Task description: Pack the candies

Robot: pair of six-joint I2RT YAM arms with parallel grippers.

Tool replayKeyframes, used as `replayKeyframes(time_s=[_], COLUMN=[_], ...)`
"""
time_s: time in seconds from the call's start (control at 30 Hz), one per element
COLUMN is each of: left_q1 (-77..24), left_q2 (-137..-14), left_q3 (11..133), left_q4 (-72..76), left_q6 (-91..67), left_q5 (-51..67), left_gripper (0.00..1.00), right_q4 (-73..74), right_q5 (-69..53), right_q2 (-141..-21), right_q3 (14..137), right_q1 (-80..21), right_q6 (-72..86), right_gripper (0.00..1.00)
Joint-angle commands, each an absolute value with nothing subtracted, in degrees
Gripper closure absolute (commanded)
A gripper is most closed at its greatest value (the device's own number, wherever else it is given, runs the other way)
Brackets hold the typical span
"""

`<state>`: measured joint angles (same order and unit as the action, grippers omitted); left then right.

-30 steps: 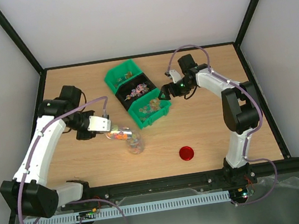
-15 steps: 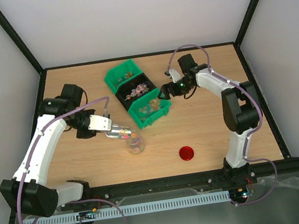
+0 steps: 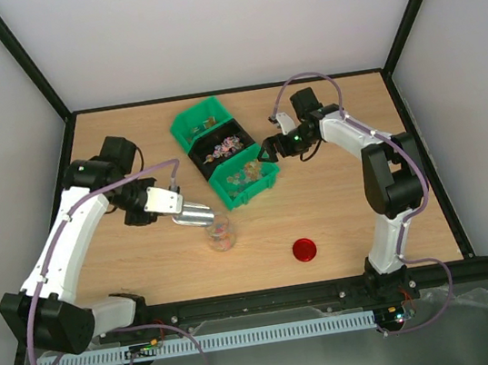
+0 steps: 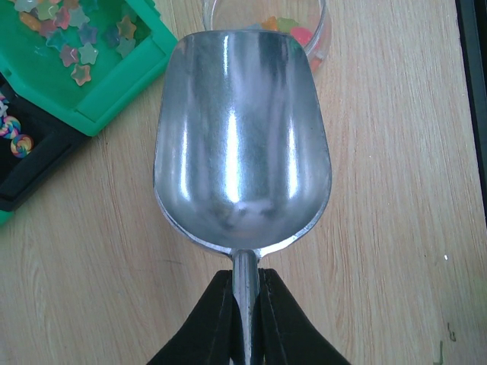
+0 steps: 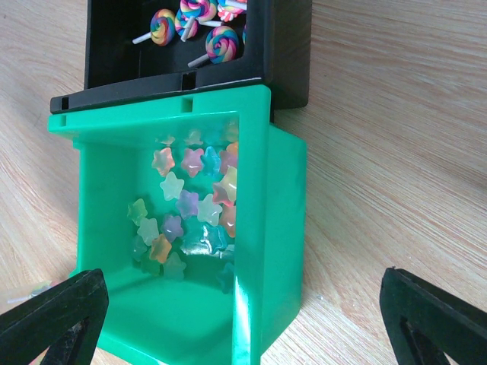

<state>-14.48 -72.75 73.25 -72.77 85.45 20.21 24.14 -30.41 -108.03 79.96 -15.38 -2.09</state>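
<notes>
Two arms bend inward: the right gripper (image 5: 243, 304) gapes wide, holding nothing, fingers (image 5: 53, 315) flanking the green bin (image 5: 270, 251); the left gripper (image 4: 245, 285) pinches an empty metal scoop (image 4: 242, 144) by its handle — lip at the clear jar (image 4: 325, 32), where some candies (image 4: 293, 30) lie, more in the bin.

The small clear round jar (image 4: 318, 38) is largely hidden behind the shiny metal scoop (image 4: 242, 144) and cut off by the upper edge; few of its tiny multicoloured candies (image 4: 302, 35) are seen.
</notes>
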Motion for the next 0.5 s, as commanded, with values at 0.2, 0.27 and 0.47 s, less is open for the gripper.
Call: replayKeyframes(time_s=[0.2,0.27,0.47], left_q1=[-12.48,-10.81,-8.79], left_q2=[-71.18,-72.35,-80.06], left_q3=[75.79,77.63,85.46], left_q4=[-71.74,-70.44,-63.80], left_q6=[83.39,80.57,66.00], left_q5=[23.71,25.96,24.44], left_gripper=[0.98,0.98,0.98], right_q4=[24.49,24.49,25.03], right_q5=[-31.16,-30.79,-28.73], right_q2=[-106.37,-106.58,-108.68], right_q3=[79.87,80.55,84.89], right_q1=[-15.12,-15.16,-15.18], right_q6=[-1.85,-2.18,-3.15], right_gripper=[0.01,0.01,0.01])
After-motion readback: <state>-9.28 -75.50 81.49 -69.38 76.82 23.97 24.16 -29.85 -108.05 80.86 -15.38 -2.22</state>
